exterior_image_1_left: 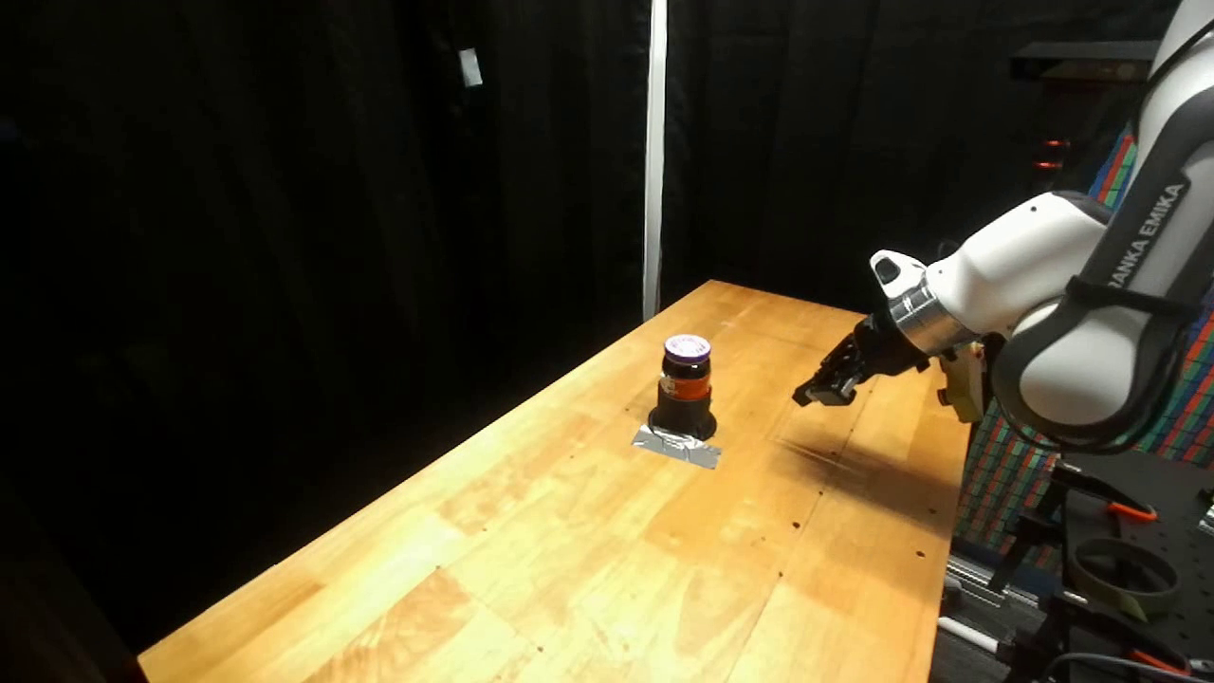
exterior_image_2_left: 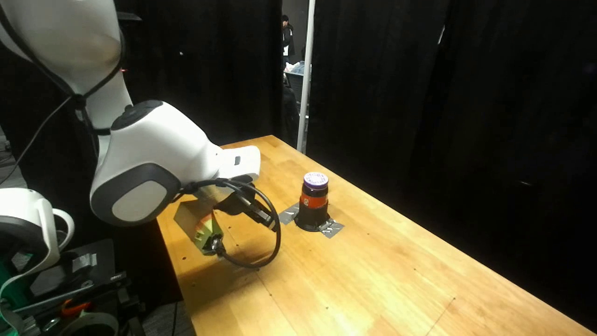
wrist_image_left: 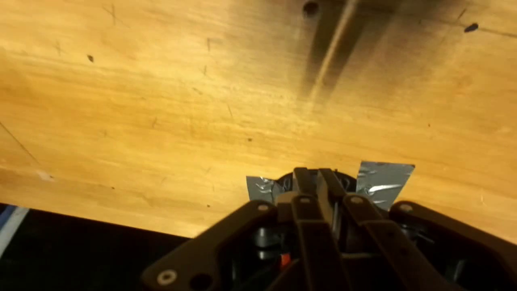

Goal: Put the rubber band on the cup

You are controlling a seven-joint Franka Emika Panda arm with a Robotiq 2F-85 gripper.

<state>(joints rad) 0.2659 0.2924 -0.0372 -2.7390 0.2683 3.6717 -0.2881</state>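
The cup (exterior_image_1_left: 685, 388) is a squat dark cylinder with an orange stripe and a purple-rimmed white top. It stands upright on a black base and also shows in an exterior view (exterior_image_2_left: 314, 207). In the wrist view, only its black base rim (wrist_image_left: 343, 178) and a bit of orange show behind the fingers. My gripper (exterior_image_1_left: 818, 393) is above the table, apart from the cup and to its right in that exterior view. In the wrist view the fingertips (wrist_image_left: 315, 171) are close together with a narrow gap and nothing visible between them. I cannot make out a rubber band.
Silver tape (exterior_image_1_left: 678, 447) fixes the base to the wooden table (exterior_image_1_left: 569, 550); a strip also shows in the wrist view (wrist_image_left: 383, 182). A cable loop (exterior_image_2_left: 279, 238) hangs from my wrist near the fingers. Black curtains and a pole (exterior_image_1_left: 654, 161) stand behind the table.
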